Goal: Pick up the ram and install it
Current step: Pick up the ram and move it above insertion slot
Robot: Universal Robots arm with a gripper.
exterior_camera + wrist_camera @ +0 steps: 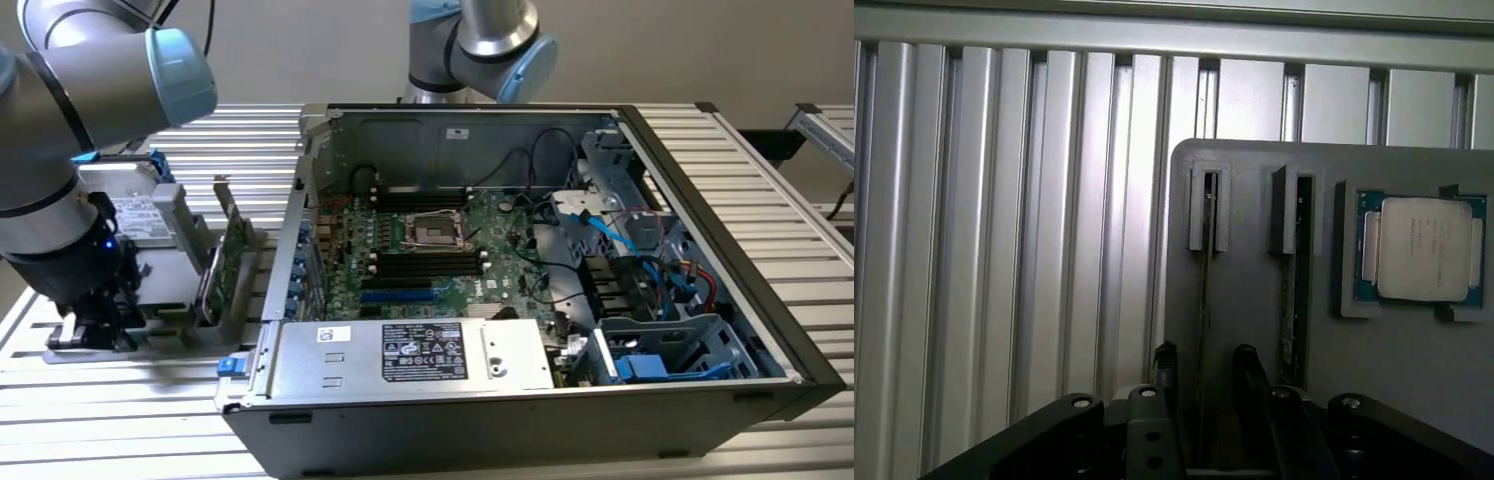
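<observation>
Gripper [1206, 368] closest to the lens, its dark body low over the grey holder [1249, 285]. Jaws open: two black fingers [1165, 362] stand either side of one slot, a gap showing on each side. The ram [1204, 290] sits edge-on in that slot, upright, a thin strip running straight between the fingers. It is not clamped and is not seen touching either finger.

Slatted metal table [1004, 250] under everything. Seen from the exterior view, an open computer case [441, 145] lies on its side and takes up most of the table. The motherboard [427, 250] is exposed inside it, and the silver power supply [414, 355] with its label is on the near side. The working arm [67, 130] comes down at the exterior view's left, beside the case and over the holder. A second arm [481, 45] is behind the case.

The holder lies on the table just beside the case. A green card [230, 255] stands upright in it, between the arm and the case wall. Wrist view: a second thin board [1291, 300] stands edge-on in the neighbouring slot, outside the fingers. A square silver processor [1422, 248] lies flat in its own recess further along the holder, apart from both slots.
</observation>
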